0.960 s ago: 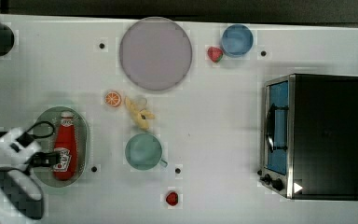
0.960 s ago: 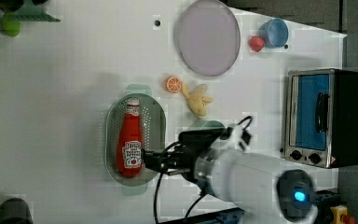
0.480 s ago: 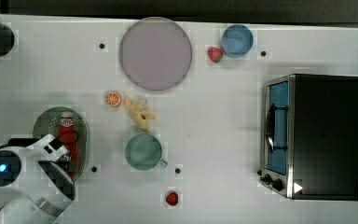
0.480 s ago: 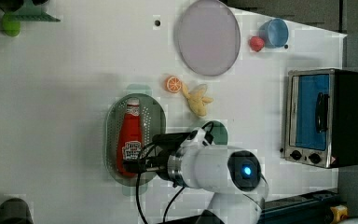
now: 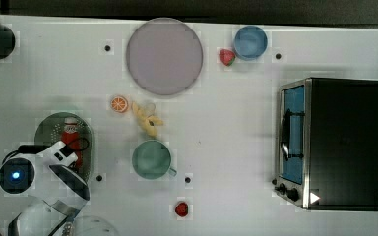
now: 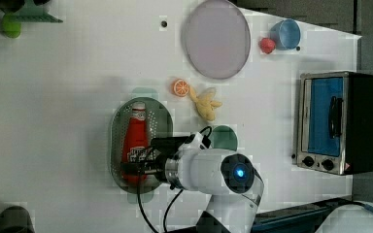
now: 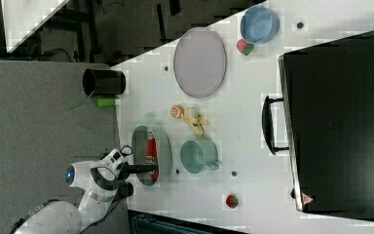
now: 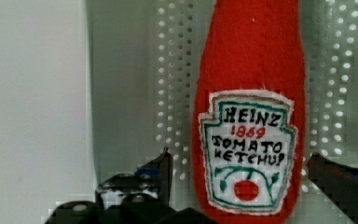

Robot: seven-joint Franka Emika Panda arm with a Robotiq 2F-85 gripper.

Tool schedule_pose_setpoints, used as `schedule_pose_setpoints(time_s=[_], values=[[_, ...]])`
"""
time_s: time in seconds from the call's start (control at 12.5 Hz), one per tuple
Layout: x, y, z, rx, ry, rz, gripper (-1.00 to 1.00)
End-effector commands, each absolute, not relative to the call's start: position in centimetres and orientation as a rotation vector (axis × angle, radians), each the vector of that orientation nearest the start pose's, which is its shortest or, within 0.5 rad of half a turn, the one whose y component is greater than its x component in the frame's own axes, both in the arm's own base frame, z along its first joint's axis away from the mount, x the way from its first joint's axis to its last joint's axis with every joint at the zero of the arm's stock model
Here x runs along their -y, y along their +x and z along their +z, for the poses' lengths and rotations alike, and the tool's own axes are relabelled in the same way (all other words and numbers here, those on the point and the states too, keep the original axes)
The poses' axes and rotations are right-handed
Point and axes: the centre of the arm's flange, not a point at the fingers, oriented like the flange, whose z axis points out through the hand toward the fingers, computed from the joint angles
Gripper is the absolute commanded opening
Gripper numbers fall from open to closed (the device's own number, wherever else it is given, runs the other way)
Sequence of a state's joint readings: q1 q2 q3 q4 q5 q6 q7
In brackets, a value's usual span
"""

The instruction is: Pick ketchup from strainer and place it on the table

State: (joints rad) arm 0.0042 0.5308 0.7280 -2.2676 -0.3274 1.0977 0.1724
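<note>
Lying lengthwise in the one strainer (image 6: 119, 141) on the table (image 6: 68, 82): one ketchup (image 6: 135, 141) bottle. Straddling its label end, gripper (image 8: 240, 177) spread wide, fingers (image 8: 161, 170) either side, gripping nothing. Sitting elsewhere: two strawberries (image 5: 181, 209), one mug (image 5: 151, 159), one plate (image 5: 164, 56), one blue bowl (image 5: 250, 42).

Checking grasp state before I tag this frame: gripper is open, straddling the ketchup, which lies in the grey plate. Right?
Not quite. The ketchup lies in the pale green strainer, not the grey plate, as the left view shows. The rest holds: in the wrist view the gripper is open with a finger on either side of the bottle.
</note>
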Motion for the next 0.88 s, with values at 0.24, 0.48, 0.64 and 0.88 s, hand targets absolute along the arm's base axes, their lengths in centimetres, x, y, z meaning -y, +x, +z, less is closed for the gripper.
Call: schedule_pose_setpoints(time_s=[0.24,0.48,0.64,0.88], values=[[-38.7,39.0,17.3,-0.117,-2.971,0.131,0.68],[-39.1,39.4,17.2,-0.122,-2.971,0.12,0.22],[-39.3,39.5,18.7,-0.108,-2.97,0.08,0.22],[-39.4,39.2,22.8,-0.105,-2.984,0.006,0.22]])
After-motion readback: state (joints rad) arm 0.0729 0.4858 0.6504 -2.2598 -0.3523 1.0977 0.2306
